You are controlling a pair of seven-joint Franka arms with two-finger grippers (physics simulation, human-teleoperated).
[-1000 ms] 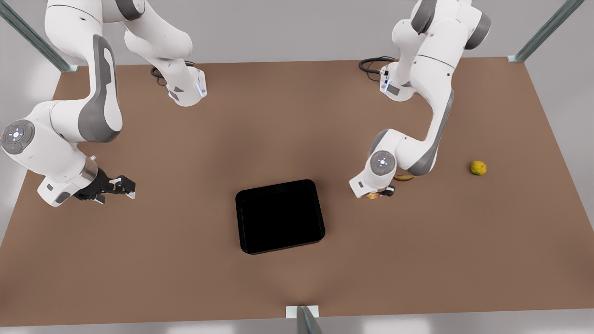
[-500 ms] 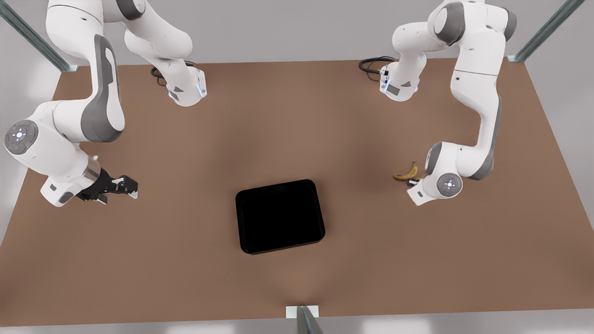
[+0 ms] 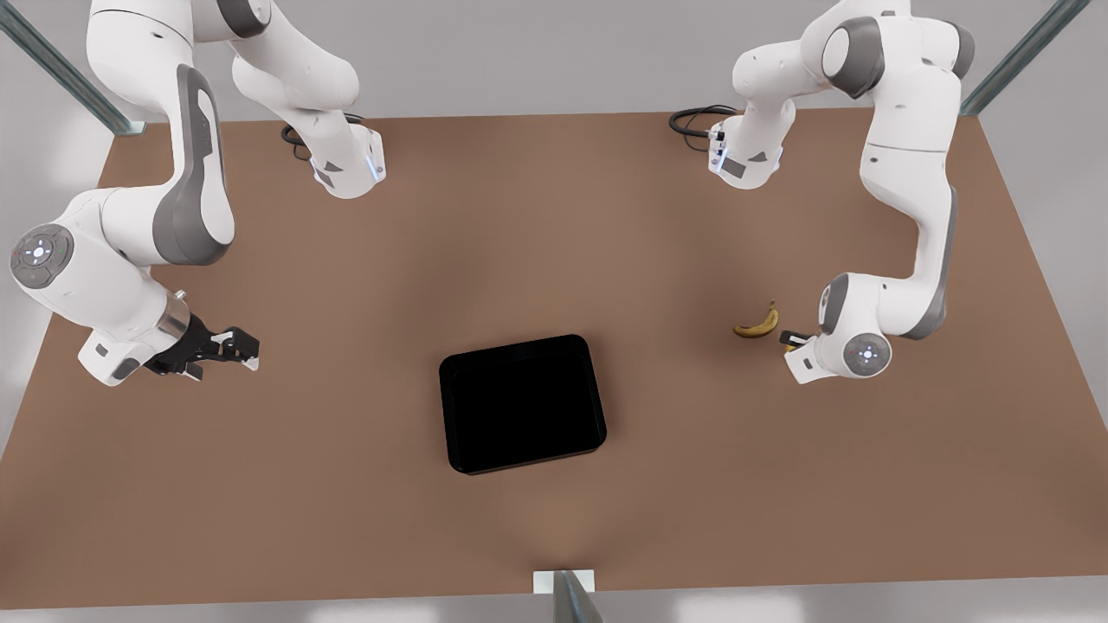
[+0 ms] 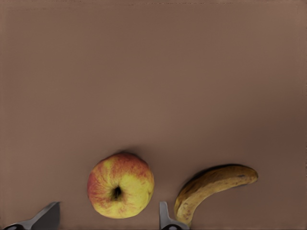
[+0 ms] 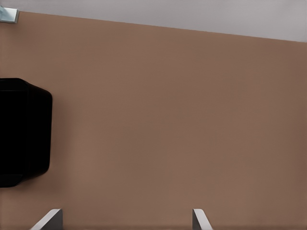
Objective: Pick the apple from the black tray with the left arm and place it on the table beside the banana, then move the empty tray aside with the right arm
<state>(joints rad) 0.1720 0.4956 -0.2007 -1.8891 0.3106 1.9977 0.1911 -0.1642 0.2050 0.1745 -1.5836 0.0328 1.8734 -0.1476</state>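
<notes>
Red-and-yellow apple (image 4: 120, 185) is seen on the brown table (image 3: 554, 225) just beside the banana (image 4: 216, 184), between the spread jaws of the left gripper (image 4: 108, 218), apparently not pinched. The black tray (image 3: 522, 403) lies empty mid-table, well apart from the waiting right gripper (image 3: 232, 348), whose jaws are also spread. If the left jaws are lifted carelessly the apple could be nudged and rolled; in the front view the apple is hidden behind the left wrist.
</notes>
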